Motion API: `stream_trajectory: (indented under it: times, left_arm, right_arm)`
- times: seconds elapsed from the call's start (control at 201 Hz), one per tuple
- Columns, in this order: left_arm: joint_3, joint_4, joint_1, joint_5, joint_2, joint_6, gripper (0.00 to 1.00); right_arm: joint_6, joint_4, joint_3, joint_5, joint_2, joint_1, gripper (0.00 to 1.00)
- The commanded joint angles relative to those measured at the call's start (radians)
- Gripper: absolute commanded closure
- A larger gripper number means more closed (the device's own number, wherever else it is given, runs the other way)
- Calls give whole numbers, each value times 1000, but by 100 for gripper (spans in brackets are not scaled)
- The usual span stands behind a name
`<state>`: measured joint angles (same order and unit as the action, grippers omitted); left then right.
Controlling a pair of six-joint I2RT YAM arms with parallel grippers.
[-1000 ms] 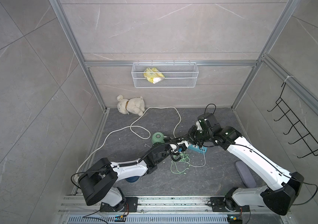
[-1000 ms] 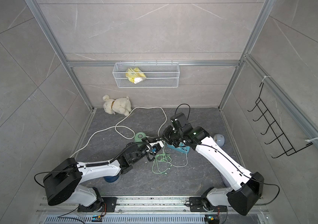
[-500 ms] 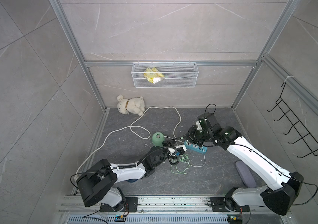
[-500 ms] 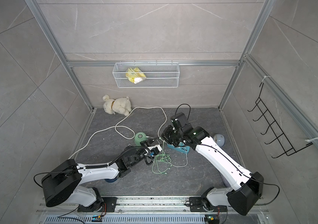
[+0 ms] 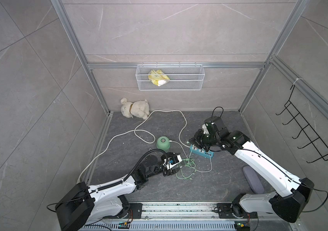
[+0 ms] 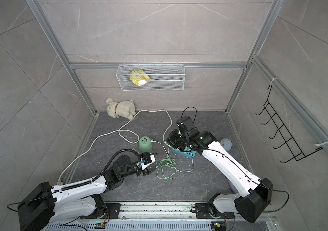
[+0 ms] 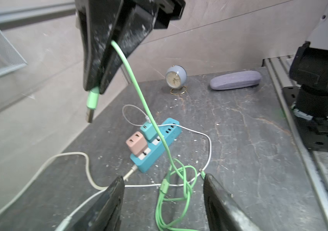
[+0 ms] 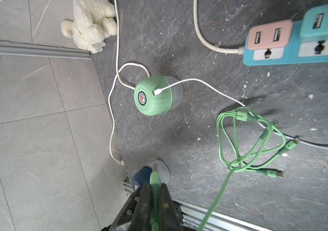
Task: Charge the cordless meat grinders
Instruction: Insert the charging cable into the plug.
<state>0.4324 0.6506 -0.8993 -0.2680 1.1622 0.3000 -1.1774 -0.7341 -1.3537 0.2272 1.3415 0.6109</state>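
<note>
The mint green meat grinder [image 5: 163, 143] [image 6: 145, 146] [image 8: 153, 96] stands mid-floor with a white cable plugged into its top. The navy blue meat grinder [image 8: 141, 176] shows only in the right wrist view, partly behind the jaws. My right gripper [image 8: 155, 192] [image 5: 192, 143] [image 7: 93, 86] is shut on the green cable's USB plug [image 7: 91, 104], above the teal power strip [image 5: 201, 153] [image 7: 159, 146]. The pink charger [image 7: 136, 143] and teal charger [image 7: 149, 130] sit in the strip. My left gripper [image 7: 163, 180] [image 6: 155, 161] is open and empty, with the coiled green cable [image 7: 179, 180] [image 5: 187, 168] just past its fingertips.
A round clock [image 7: 175, 78] and a grey glasses case [image 7: 235, 80] lie at the right side. A plush toy [image 5: 135, 109] sits in the back left corner under a wire basket [image 5: 169, 80]. A thick white cord [image 5: 139, 132] loops across the floor.
My left gripper has opened, let go of the green cable near the right gripper, and drawn back toward the front left. The right gripper keeps the plug and has barely moved.
</note>
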Motion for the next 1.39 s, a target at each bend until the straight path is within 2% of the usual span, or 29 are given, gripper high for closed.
stream_trajectory:
  times: [0.0,0.254,0.408,0.463,0.558,0.637,0.732,0.757,0.886,1.031,1.125,1.389]
  left_arm:
    - [16,107,36,-144,87,-241,35]
    - [138,236,51,-244,353,-398,33]
    - [178,324,51,-306,463,-451,38]
    - [187,340,51,-321,486,-460,45]
    - [188,370,51,-327,507,-475,67]
    - [180,362,53,-329,494,-474,83]
    - [160,338,53,-327,457,-476,97]
    - [156,325,53,-325,443,-478,100]
    - [158,192,51,-291,351,-509,100]
    - [253,-169,51,-229,257,-570,100]
    - [296,-332,51,-214,226,-589,100]
    - [373,-541,51,-217,205,-632,100]
  right_arm:
    - [27,-17,-28,-11,-9,-2,100]
    - [30,-16,-32,-7,-11,-2,100]
    - [32,-15,-39,-6,-7,-2,100]
    - [32,-15,-39,-7,-6,-2,100]
    - [32,-18,-38,-11,-6,-2,100]
    - [41,-23,-39,-28,-8,-3,100]
    - [66,-42,-47,-58,-2,-5,100]
    - [79,-53,-53,-70,2,-6,100]
    - [194,-181,-120,-191,59,-6,100]
    - [308,-354,-231,-324,174,-5,100]
    - [343,-417,-280,-377,247,-5,100]
    - [376,-486,-393,-482,449,-15,100]
